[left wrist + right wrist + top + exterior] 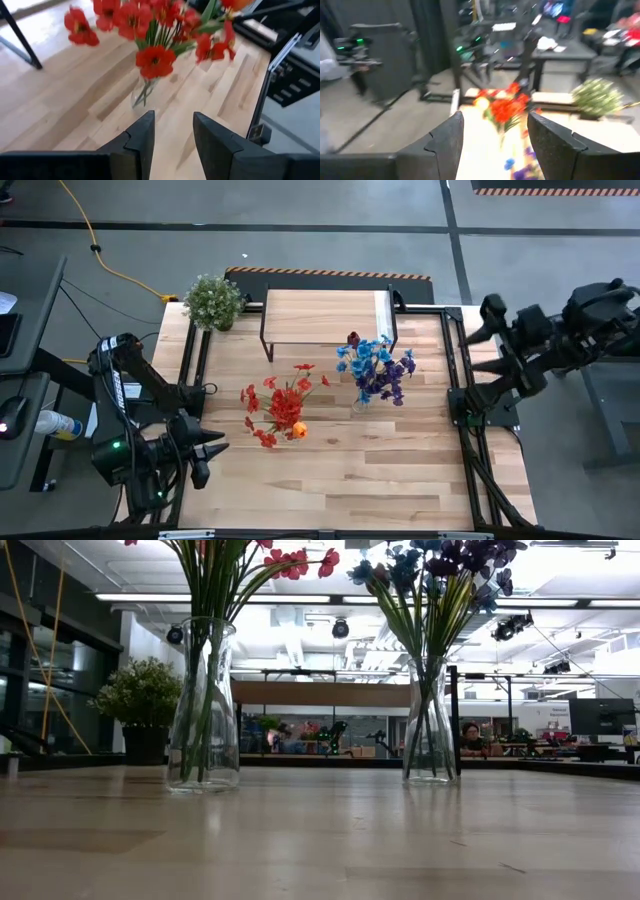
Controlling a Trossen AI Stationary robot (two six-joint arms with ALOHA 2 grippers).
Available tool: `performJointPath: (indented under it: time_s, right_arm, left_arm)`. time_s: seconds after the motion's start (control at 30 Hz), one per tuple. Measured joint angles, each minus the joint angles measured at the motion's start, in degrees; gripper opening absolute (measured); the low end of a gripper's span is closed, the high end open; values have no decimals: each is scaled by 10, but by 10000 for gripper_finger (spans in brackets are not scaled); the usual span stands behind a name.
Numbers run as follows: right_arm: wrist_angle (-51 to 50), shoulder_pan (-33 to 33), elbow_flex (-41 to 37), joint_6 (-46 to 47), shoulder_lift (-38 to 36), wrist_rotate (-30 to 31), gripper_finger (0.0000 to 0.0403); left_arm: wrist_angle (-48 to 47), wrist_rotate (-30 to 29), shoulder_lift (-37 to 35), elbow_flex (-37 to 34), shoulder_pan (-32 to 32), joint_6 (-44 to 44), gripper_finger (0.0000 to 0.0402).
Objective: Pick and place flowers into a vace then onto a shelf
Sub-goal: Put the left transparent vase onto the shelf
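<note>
Looking down from the high view, the red flowers (282, 408) and blue flowers (378, 370) stand in vases mid-table, just before the shelf (325, 316); the left claw (207, 452) and right claw (470, 332) wait at the edges. Low view: two clear glass vases (204, 710), slippery, fragile, top-heavy; grip the narrow neck. Left wrist: jaws narrowly parted, empty. Right wrist: jaws half open, empty.
</note>
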Motion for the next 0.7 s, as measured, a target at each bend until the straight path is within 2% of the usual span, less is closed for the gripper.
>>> performJointPath:
  time_s: [0.1, 0.3, 0.5, 0.7]
  right_arm:
    - [-22, 0, 0, 27, 3, -30, 211]
    - [-94, 0, 0, 36, 3, -38, 212]
    - [-132, 0, -1, 51, -9, 25, 207]
    - [-136, 0, -1, 51, -39, 60, 206]
  left_arm:
    - [4, 10, 7, 0, 1, 0, 168]
    - [5, 9, 39, 0, 1, -15, 168]
    - [4, 9, 81, 0, 2, -49, 168]
    - [3, 9, 124, 0, 2, -108, 168]
